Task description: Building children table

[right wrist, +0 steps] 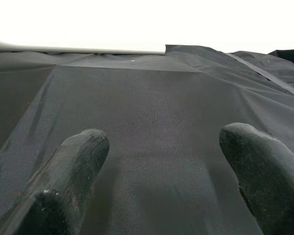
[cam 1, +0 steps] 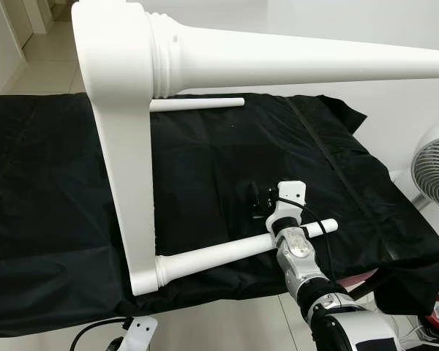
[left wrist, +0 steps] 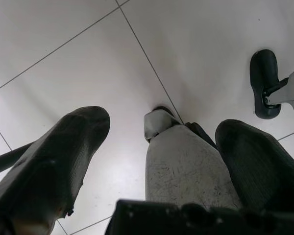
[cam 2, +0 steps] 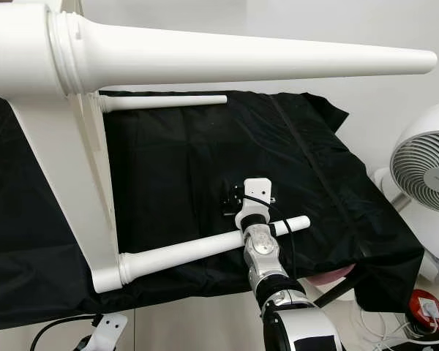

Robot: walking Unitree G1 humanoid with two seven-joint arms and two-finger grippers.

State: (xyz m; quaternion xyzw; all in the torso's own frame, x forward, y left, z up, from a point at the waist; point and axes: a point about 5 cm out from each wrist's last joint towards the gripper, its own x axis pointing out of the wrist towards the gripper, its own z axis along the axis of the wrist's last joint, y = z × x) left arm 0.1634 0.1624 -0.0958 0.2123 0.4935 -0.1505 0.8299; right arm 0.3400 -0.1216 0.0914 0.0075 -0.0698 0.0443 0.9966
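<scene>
White table frame (cam 1: 124,183) on its side on black cloth (cam 1: 51,190), three legs screwed in. My right gripper (right wrist: 161,171) over cloth just past near leg (cam 1: 234,252), fingers spread, empty. Left gripper (left wrist: 157,161) hangs over floor tiles (left wrist: 63,73), open. Judging mid-assembly; next: grasp near leg, check tightness.

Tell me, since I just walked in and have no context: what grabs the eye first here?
A big white table frame lies on its side on the black cloth, one tapered leg jutting across the top of the view toward the right. The right claw hovers open over the cloth, its arm reaching across the lower leg. A white fan stands at the far right.
</scene>
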